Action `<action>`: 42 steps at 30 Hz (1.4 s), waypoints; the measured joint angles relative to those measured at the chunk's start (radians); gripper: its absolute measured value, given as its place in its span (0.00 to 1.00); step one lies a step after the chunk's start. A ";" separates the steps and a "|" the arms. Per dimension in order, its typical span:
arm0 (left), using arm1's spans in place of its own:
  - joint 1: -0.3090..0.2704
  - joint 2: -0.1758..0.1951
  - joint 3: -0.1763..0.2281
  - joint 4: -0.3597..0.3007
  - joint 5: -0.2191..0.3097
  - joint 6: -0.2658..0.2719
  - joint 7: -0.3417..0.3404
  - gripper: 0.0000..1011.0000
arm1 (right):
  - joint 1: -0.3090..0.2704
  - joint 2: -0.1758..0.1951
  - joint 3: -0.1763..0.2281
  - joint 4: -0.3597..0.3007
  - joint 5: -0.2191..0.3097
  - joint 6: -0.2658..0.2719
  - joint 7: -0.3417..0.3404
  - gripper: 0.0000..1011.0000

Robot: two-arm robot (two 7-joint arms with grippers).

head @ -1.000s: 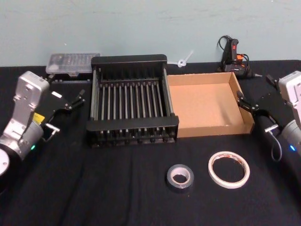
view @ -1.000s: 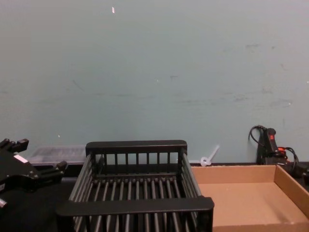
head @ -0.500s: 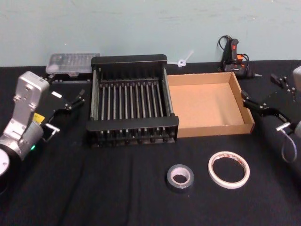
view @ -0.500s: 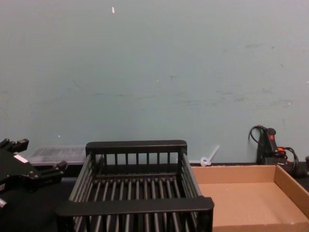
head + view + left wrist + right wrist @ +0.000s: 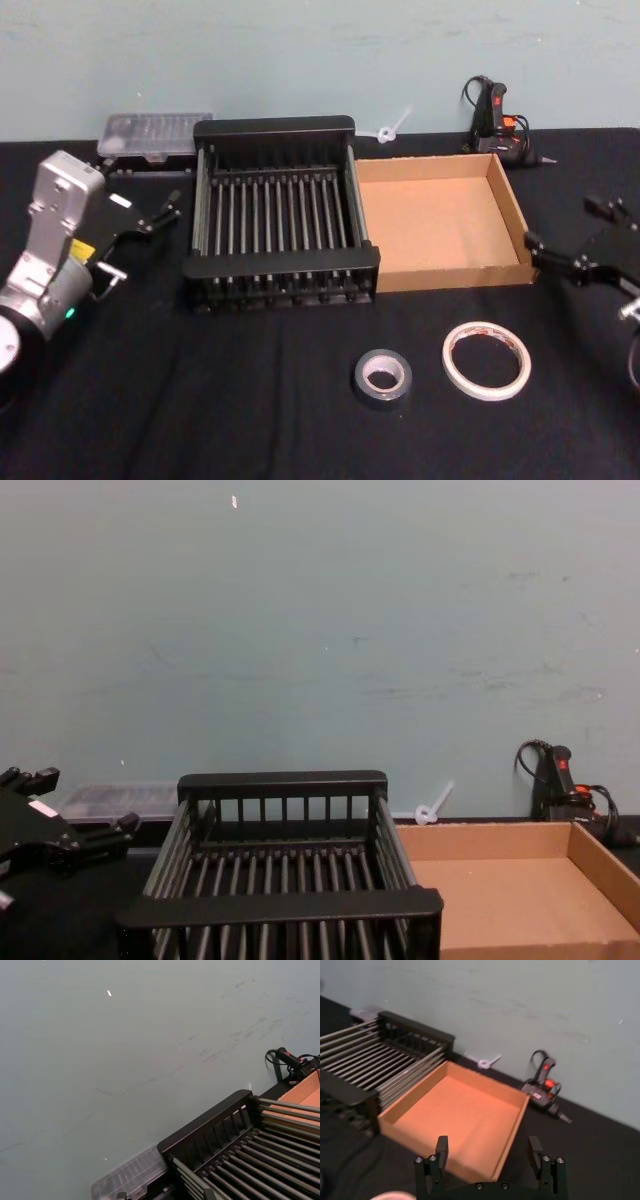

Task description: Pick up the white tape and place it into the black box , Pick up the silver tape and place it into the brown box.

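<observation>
The white tape point(image 5: 486, 360) lies flat on the black table, front right. The silver tape point(image 5: 382, 377) lies just left of it. Behind them stand the black box point(image 5: 275, 265) and, touching its right side, the brown box point(image 5: 455, 275); nothing lies in either. My right gripper point(image 5: 560, 226) hangs open beside the brown box's front right corner, behind and right of the white tape. In the right wrist view its fingers point(image 5: 441, 1146) point across the brown box point(image 5: 460, 1110). My left gripper point(image 5: 165, 212) rests open left of the black box.
A clear plastic case point(image 5: 155, 132) sits behind the black box's left corner. A black and orange glue gun point(image 5: 495, 120) and a small white plastic piece point(image 5: 392, 128) lie at the table's back edge by the wall. The table's front left is bare cloth.
My right gripper has drawn away from the brown box's right wall, moving right and toward the table's front. The left arm and both tapes have stayed put.
</observation>
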 joint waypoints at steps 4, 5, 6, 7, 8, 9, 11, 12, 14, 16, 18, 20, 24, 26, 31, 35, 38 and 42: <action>0.000 0.000 0.000 0.000 0.000 0.000 0.000 0.99 | -0.043 0.012 0.022 -0.032 0.022 0.027 0.017 0.99; 0.000 0.000 0.000 0.000 0.000 0.000 0.000 0.99 | -0.050 0.013 0.026 -0.037 0.026 0.033 0.021 0.99; 0.000 0.000 0.000 0.000 0.000 0.000 0.000 0.99 | -0.059 0.015 0.030 -0.044 0.031 0.040 0.025 0.99; 0.000 0.000 0.000 0.000 0.000 0.000 0.000 0.99 | -0.065 0.016 0.032 -0.048 0.034 0.045 0.029 0.99; 0.000 0.000 0.000 0.000 0.000 0.000 0.000 0.99 | -0.078 0.019 0.037 -0.056 0.040 0.057 0.037 0.99; 0.000 0.000 0.000 0.000 0.000 0.000 0.000 0.99 | -0.084 0.020 0.038 -0.059 0.043 0.063 0.042 0.99; 0.000 0.000 0.000 0.000 0.000 0.000 0.000 0.99 | -0.097 0.022 0.041 -0.066 0.049 0.080 0.054 0.99; 0.000 0.000 0.000 0.000 0.000 0.000 0.000 0.99 | -0.100 0.023 0.042 -0.067 0.051 0.085 0.058 0.99; 0.000 0.000 0.000 0.000 0.000 0.000 0.000 0.99 | -0.105 0.023 0.042 -0.068 0.052 0.098 0.066 0.99; 0.000 0.000 0.000 0.000 0.000 0.000 0.000 0.99 | -0.107 0.024 0.038 -0.069 0.052 0.117 0.077 0.99; 0.000 0.000 0.000 0.000 0.000 0.000 0.000 0.99 | -0.107 0.024 0.033 -0.068 0.049 0.133 0.084 0.99; 0.000 0.000 0.000 0.000 0.000 0.000 0.000 0.99 | -0.105 0.022 0.028 -0.064 0.044 0.145 0.088 0.99; 0.000 0.000 0.000 0.000 0.000 0.000 0.000 0.99 | -0.092 0.013 0.011 -0.043 0.025 0.175 0.097 0.99; 0.000 0.000 0.000 0.000 0.000 0.000 0.000 0.99 | -0.088 0.010 0.006 -0.036 0.019 0.184 0.102 0.99; 0.000 0.000 0.000 0.000 0.000 0.000 0.000 0.99 | -0.077 -0.005 -0.008 -0.011 -0.001 0.208 0.110 0.99; 0.000 0.000 0.000 0.000 0.000 0.000 0.000 0.99 | -0.071 -0.017 -0.013 0.004 -0.013 0.218 0.113 0.99; 0.000 0.000 0.000 0.000 0.000 0.000 0.000 0.99 | -0.068 -0.026 -0.014 0.012 -0.023 0.223 0.116 0.99; 0.000 0.000 0.000 0.000 0.000 0.000 0.000 0.99 | -0.064 -0.038 -0.016 0.021 -0.035 0.229 0.120 0.99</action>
